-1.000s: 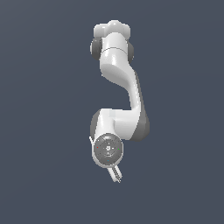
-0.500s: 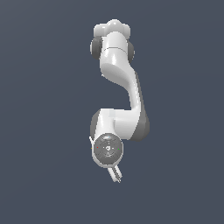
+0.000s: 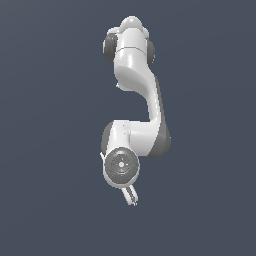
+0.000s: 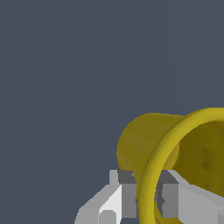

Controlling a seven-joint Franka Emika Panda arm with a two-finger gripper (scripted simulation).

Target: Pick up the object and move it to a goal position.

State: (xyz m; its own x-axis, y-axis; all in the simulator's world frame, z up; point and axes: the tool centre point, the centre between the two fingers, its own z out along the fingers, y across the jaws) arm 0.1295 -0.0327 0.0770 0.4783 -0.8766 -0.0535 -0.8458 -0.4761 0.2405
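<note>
In the wrist view the yellow cup point(image 4: 148, 144) sits between the fingers point(image 4: 120, 197), one pad on each side of its rim wall, so they look closed on it (the contact itself is partly cut off by the frame edge). Relative to the fingers, the cup's long axis runs crosswise, its open mouth turned sideways; in the exterior view the gripper point(image 3: 131, 196) hides the cup
</note>
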